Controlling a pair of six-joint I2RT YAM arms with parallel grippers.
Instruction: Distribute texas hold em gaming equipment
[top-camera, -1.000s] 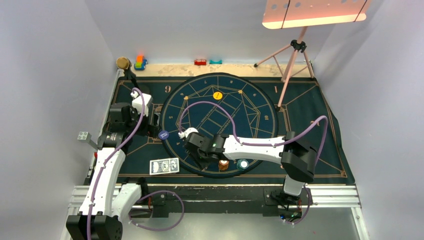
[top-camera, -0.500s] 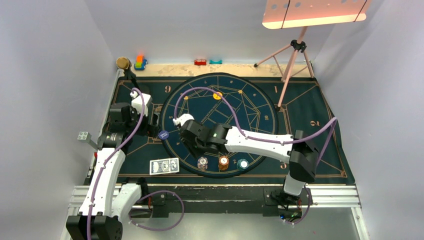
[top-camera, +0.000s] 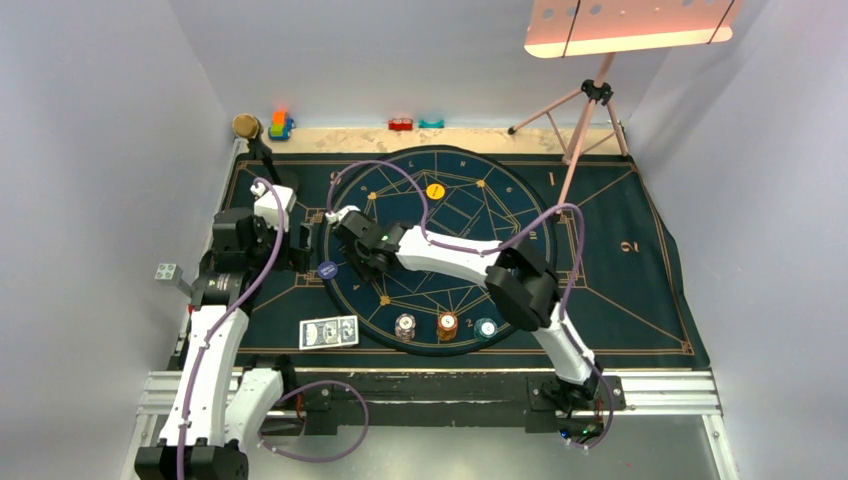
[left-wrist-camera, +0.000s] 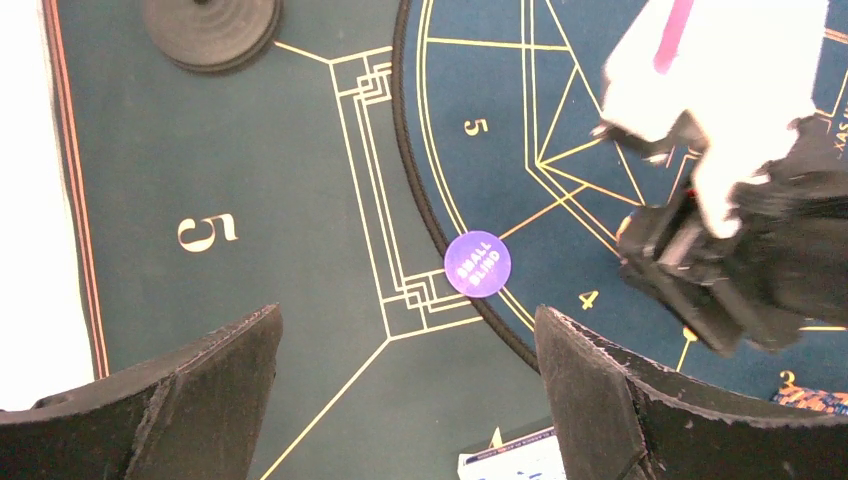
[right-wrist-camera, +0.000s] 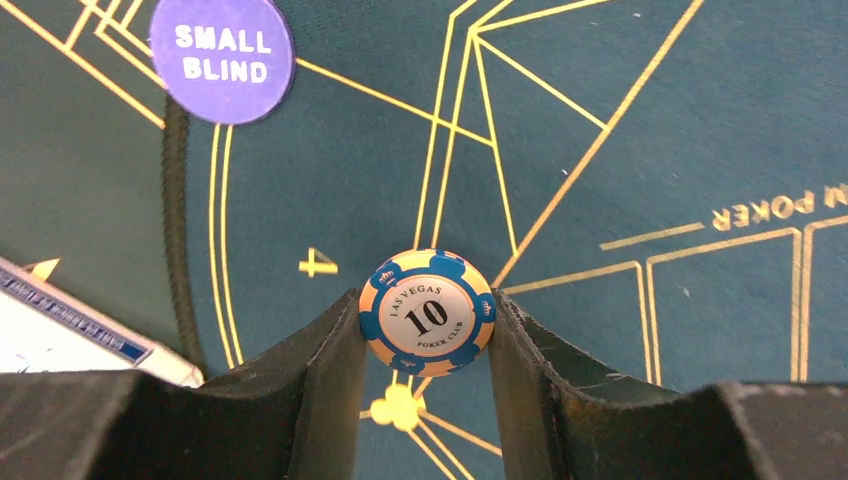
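The right gripper (right-wrist-camera: 427, 322) pinches a cream-and-blue striped poker chip marked 10 (right-wrist-camera: 427, 311) by its rim, over the dark teal gold-lined round felt mat (right-wrist-camera: 650, 150) beside the gold numeral 4. It is probably best lowered level and released only on the felt, clear of the purple SMALL BLIND disc (right-wrist-camera: 222, 58) and the blue-backed playing cards (right-wrist-camera: 60, 330). The left gripper (left-wrist-camera: 405, 325) hangs wide open, holding nothing.

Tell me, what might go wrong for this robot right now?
The right gripper pinches the blue-and-cream chip only by its rim, so it might slip or twist out. The open left gripper hangs close by, over the Small Blind disc, so the two grippers might bump. A dropped chip could also knock that disc.
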